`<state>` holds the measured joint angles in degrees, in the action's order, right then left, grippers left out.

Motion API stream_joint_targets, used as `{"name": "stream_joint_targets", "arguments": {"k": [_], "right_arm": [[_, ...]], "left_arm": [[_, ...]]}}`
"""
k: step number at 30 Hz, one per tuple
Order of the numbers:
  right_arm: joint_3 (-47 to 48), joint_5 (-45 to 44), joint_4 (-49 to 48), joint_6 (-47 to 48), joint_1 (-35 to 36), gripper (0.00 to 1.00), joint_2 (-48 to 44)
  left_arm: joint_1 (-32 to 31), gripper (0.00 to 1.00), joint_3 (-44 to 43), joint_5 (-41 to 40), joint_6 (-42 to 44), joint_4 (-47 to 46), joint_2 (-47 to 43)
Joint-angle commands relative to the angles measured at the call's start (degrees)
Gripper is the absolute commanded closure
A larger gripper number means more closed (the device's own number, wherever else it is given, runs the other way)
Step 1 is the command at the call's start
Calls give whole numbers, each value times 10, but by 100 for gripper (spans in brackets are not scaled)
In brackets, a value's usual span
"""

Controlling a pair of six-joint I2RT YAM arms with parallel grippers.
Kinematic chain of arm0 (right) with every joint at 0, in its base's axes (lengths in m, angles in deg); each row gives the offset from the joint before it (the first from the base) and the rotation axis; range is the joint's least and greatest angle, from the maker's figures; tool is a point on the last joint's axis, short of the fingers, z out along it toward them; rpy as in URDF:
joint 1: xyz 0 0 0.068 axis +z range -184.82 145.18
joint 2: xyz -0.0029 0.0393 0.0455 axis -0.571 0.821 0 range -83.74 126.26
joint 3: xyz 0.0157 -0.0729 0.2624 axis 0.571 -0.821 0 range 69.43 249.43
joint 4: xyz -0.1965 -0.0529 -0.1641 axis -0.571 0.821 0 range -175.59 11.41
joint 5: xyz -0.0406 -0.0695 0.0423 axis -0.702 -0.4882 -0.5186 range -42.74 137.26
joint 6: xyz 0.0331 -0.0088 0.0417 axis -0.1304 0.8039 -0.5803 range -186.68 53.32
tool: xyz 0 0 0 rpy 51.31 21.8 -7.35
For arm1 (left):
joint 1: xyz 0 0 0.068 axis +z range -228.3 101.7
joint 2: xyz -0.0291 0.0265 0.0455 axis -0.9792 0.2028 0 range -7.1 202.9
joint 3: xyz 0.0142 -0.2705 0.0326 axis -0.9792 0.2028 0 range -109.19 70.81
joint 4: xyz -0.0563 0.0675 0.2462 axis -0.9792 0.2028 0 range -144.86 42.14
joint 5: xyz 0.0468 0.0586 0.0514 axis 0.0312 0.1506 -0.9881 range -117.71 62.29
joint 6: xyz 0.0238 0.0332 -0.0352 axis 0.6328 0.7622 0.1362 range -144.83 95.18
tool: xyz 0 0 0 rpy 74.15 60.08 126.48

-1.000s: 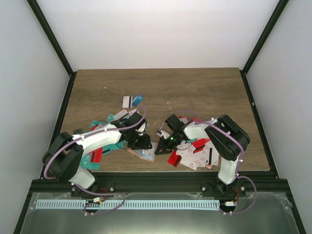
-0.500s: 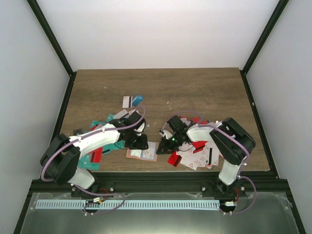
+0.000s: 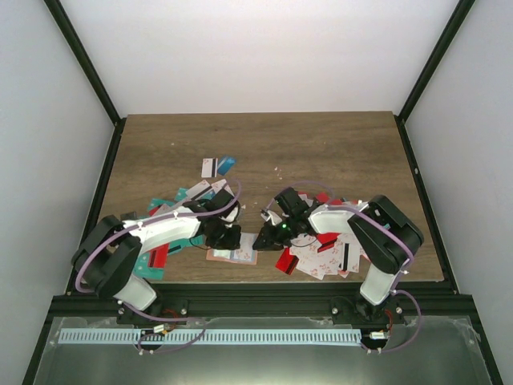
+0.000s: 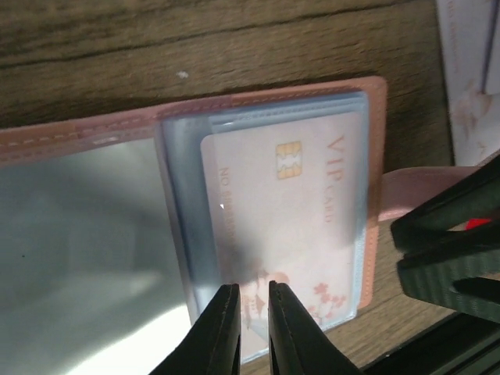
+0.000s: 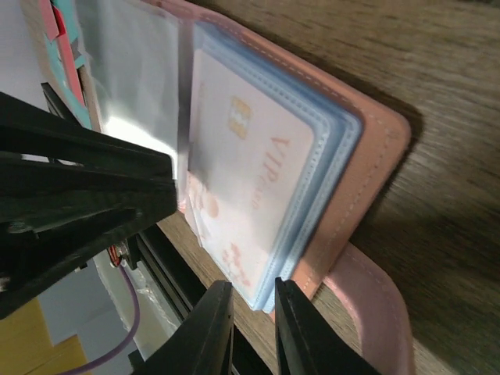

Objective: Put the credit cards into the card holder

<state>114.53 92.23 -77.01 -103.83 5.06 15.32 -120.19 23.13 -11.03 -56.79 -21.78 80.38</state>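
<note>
table point(image 4: 234, 47): matt wood, visible grain | card holder point(image 4: 78, 134): leather-like cover, stitched rim, soft sheen | sleeves point(image 4: 101, 226): clear glossy plastic, glare at 8 o'clock | card point(image 4: 297, 195): smooth glossy plastic | left pincer point(image 4: 248, 291): matt black plastic

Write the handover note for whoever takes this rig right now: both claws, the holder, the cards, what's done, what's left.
Left claw: nearly closed at the edge of the card holder's clear sleeves; cannot tell whether it pinches one.
Right claw: narrow gap, at a corner of the sleeves; grip unclear.
Card holder: lies open on the table near the front edge, between the claws.
Done: one VIP card sits in a sleeve.
Left: many credit cards lie loose in a heap on the right, a teal heap on the left and two farther back.
</note>
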Motion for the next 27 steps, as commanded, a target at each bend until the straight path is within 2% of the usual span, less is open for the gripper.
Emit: {"name": "stream_joint_targets", "arguments": {"k": [1,14,27], "right_arm": [[8,13,-22,-28,-2,82,-5],[16,1,-13,-35,-2,74,13],[42,23,-22,-35,-2,73,30]], "left_arm": [[2,88,16,0,-1,-23,11],[1,94,56,-32,-5,-42,28],[2,96,77,-26,-6,-56,30]]}}
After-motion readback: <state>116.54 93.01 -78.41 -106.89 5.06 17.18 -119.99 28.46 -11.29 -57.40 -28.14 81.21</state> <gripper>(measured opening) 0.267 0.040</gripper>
